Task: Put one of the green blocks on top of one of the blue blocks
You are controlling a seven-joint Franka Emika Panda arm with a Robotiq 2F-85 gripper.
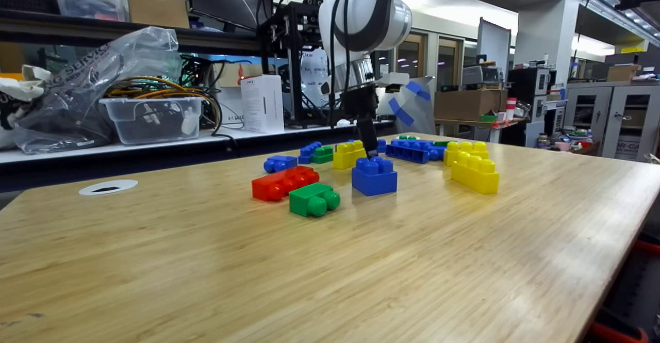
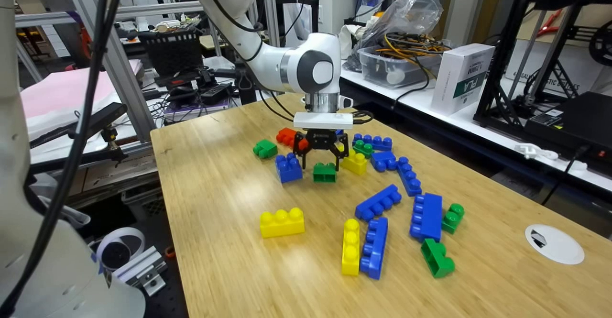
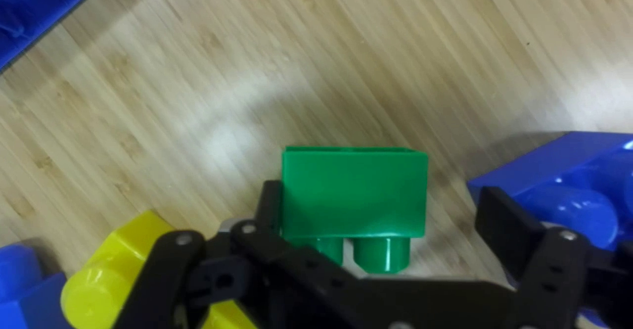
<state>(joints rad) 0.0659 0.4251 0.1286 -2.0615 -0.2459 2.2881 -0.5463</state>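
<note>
Wood table [image 1: 330, 281] carries the block spread. Franka arm [image 2: 272, 67] reaches in over it, wrist pointing down. White bench [image 2: 416, 102] alongside, with a clear plastic tub [image 2: 375, 69] of cables and a white PLA box [image 2: 461, 80] next to it. Gripper [image 2: 321, 167]: low, jaws spread wide, gripping nothing. Long blue block [image 2: 374, 247] on its side, just beside a long yellow block [image 2: 350, 247]. Red block [image 1: 285, 182] also on its side. Three-stud yellow block [image 2: 282, 223] upright, well apart from the gripper. Chunky blue block [image 2: 289, 169]: on the table, studs up in both exterior views; one jaw is near and overlaps it in the wrist view, contact can't be told. Green block [image 2: 324, 173]: on the table, on its side between the jaws, hollow underside facing the camera in an exterior view. In the wrist view, its left end is right at a jaw, touching or just off, can't tell; visible gap at its right end. Another green block [image 1: 304, 200] on its side near the red one.
</note>
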